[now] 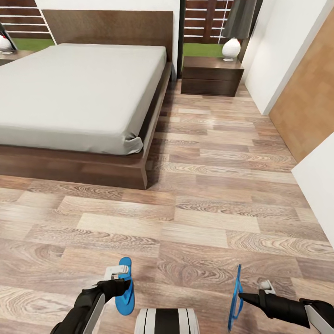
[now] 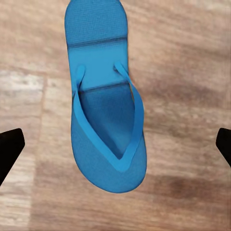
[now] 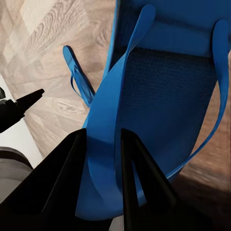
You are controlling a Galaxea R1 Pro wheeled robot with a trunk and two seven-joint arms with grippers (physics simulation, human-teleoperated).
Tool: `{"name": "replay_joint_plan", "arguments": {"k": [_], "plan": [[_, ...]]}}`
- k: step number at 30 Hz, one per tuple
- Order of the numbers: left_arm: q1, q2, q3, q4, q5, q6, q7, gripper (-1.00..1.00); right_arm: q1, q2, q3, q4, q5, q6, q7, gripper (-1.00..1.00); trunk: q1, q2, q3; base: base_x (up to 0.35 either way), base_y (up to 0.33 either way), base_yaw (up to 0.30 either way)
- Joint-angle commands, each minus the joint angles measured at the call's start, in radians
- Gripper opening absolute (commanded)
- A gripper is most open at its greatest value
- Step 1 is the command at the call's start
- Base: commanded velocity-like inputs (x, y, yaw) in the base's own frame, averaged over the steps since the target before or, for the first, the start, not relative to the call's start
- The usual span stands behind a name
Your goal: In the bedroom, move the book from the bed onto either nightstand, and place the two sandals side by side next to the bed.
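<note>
Holding one sandal clamped in your right hand, left hand spread over the other sandal; both await placing beside the bed.

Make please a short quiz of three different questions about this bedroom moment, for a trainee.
1. True or false: the right gripper is shut on a blue sandal.
2. What lies under the open left gripper? A) the book B) the other sandal C) a lamp
3. Fill in: the nightstand right of the bed carries a white ____.

Key: 1 true, held on edge above the floor; 2 B; 3 lamp.
</note>
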Motion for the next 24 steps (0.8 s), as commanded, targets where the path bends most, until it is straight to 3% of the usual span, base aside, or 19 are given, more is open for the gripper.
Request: {"name": "replay_joint_plan", "arguments": {"k": [1, 6, 24], "plan": [[0.000, 0.000, 0.000, -0.001, 0.008, 0.005, 0.002, 1.00, -0.001, -0.007, 0.000, 0.000, -0.010, 0.007, 0.000, -1.00, 0.000, 0.000, -0.001, 0.000, 0.000, 0.000], [0.001, 0.000, 0.000, -0.023, 0.008, 0.006, 0.003, 1.00, -0.001, -0.027, -0.030, 0.001, -0.011, 0.007, 0.000, -1.00, 0.000, 0.000, -0.001, 0.000, 0.000, 0.000], [0.001, 0.000, 0.000, -0.028, 0.008, 0.007, 0.003, 1.00, -0.001, -0.029, -0.137, 0.002, -0.011, 0.007, 0.000, -1.00, 0.000, 0.000, -0.001, 0.000, 0.000, 0.000]]}}
